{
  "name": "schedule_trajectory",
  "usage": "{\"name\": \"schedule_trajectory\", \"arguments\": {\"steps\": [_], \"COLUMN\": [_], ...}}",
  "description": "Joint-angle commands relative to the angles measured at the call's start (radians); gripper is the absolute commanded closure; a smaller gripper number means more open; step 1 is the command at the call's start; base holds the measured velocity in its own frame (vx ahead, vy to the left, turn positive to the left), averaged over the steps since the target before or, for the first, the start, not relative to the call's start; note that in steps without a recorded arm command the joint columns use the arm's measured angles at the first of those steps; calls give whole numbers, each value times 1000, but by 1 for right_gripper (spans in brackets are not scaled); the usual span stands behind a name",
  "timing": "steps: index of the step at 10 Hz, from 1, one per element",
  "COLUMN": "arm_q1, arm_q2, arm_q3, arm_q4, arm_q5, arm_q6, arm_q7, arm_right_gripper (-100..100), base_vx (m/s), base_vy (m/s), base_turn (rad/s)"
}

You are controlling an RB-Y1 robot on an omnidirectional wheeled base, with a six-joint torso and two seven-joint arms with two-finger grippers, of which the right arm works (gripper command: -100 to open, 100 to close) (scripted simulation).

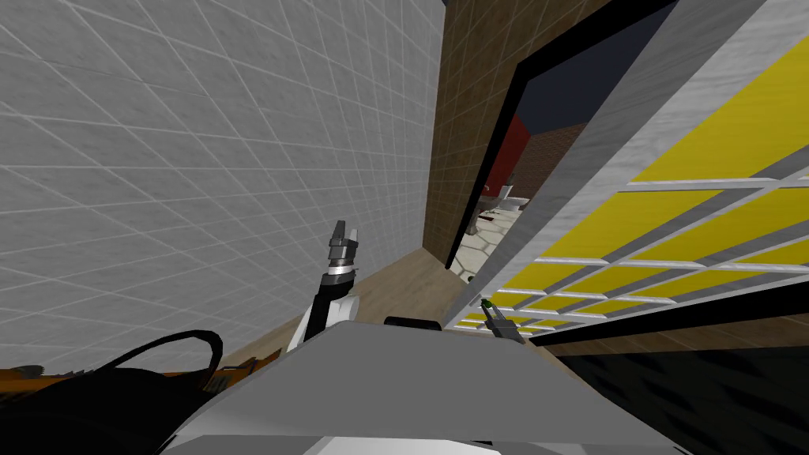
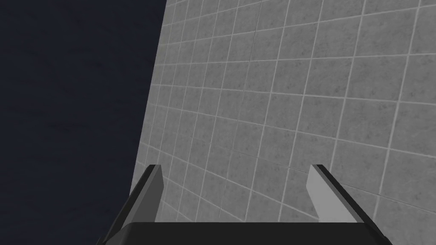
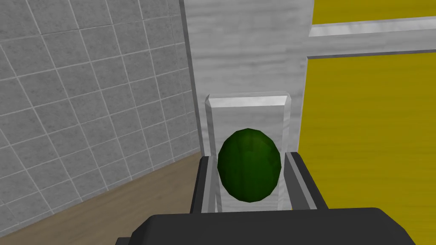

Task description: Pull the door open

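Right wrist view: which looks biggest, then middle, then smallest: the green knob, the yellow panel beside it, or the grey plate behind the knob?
Largest: yellow panel
Middle: grey plate
Smallest: green knob, even though it sits nearest the camera

In the lower middle of the head view, the left arm (image 1: 320,306) is a black tube with a white shell segment and a ribbed silver wrist ring under the left gripper (image 1: 345,231). Its fingers (image 2: 318,191) are flat, light grey blades edged in black on a matte black box. The right gripper (image 3: 249,156) has darker grey fingers on a rounded black body.
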Motion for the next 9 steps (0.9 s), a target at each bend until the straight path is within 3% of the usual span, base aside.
{"name": "schedule_trajectory", "arguments": {"steps": [1,3,9], "arm_q1": [2,-2,-10], "arm_q2": [-5,-2,-3], "arm_q3": [7,11,34], "arm_q4": [4,15,49], "arm_q5": [0,1,5], "arm_q6": [-9,-13,-40], "arm_q7": [-6,-11,-35], "arm_right_gripper": [100,100,100], "base_vx": [-191,-91,-180], "base_vy": [-23,-32,-50], "base_turn": [94,54,133]}}
